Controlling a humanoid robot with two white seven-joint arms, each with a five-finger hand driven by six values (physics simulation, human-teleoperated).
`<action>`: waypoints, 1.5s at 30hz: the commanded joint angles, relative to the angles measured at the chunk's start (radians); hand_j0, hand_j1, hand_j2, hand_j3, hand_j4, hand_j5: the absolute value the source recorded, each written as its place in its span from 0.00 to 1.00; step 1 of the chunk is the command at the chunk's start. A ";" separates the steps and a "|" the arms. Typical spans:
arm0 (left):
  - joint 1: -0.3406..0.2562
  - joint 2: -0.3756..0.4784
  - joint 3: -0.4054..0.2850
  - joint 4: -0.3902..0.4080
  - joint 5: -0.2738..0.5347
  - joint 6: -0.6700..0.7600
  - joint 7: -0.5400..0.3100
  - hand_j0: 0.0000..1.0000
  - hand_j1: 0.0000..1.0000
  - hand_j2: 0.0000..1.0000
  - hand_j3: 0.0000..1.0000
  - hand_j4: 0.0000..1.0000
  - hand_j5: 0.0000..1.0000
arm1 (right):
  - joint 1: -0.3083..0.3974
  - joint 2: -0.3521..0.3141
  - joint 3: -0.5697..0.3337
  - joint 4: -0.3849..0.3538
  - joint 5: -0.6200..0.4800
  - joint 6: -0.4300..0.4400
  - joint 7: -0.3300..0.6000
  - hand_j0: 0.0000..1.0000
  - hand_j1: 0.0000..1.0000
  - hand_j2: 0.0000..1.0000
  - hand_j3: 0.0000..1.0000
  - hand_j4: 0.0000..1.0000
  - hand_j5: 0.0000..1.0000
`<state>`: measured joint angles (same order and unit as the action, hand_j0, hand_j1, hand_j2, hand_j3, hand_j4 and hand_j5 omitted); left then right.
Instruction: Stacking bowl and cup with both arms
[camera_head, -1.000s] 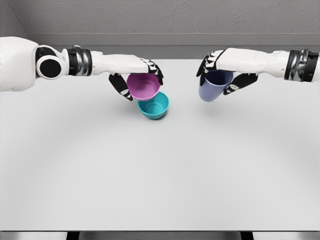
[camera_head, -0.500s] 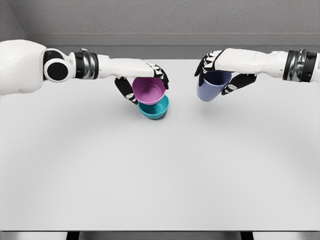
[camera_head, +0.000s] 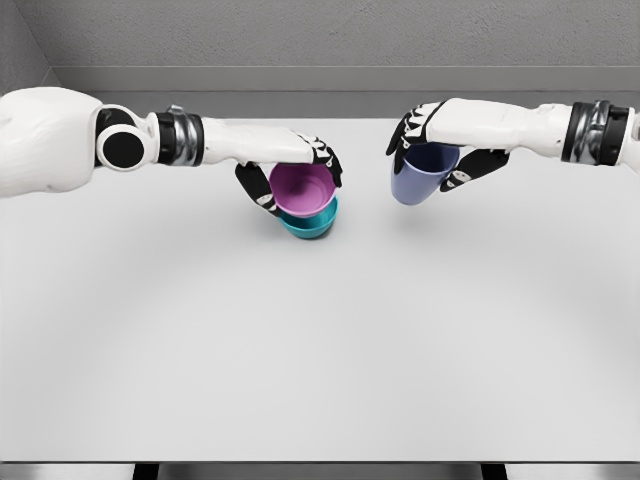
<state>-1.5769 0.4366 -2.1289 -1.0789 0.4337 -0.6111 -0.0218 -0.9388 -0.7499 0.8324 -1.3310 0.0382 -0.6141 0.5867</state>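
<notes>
Open table (camera_head: 320, 350) between bowls (camera_head: 305, 200) and cup (camera_head: 420, 172)

Light was bright, even and diffuse, with no single source to be picked out. The counter (camera_head: 320, 350) rendered pale grey, fading slightly darker toward the corners; only soft, faint shadows lay beneath the stacked bowls (camera_head: 306, 200). Focus was sharp throughout, with no glare, blur or edge distortion noted.

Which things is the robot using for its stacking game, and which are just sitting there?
Using:
- purple bowl, gripped by the left robot hand, over the teal bowl
- blue cup, held tilted in the right robot hand

Just there:
- white table, nothing else lying on it
- grey wall behind
</notes>
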 joint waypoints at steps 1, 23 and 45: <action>0.000 -0.004 0.000 0.000 0.007 0.000 0.002 0.64 0.64 0.64 0.64 0.64 0.64 | 0.000 0.000 -0.001 -0.001 -0.008 0.003 -0.001 0.53 0.53 0.53 0.53 0.53 0.53; 0.002 -0.015 0.000 0.010 0.007 0.000 0.002 1.00 1.00 1.00 1.00 1.00 1.00 | -0.018 0.035 0.004 -0.004 -0.008 0.003 0.001 0.53 0.53 0.53 0.53 0.53 0.53; 0.018 0.129 0.056 0.005 0.005 0.000 0.010 1.00 1.00 1.00 1.00 1.00 1.00 | -0.021 0.043 0.004 -0.007 -0.008 0.003 0.001 0.53 0.53 0.53 0.53 0.53 0.53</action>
<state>-1.5585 0.5327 -2.0930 -1.0697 0.4328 -0.6110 -0.0137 -0.9664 -0.7069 0.8370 -1.3384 0.0374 -0.6141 0.5885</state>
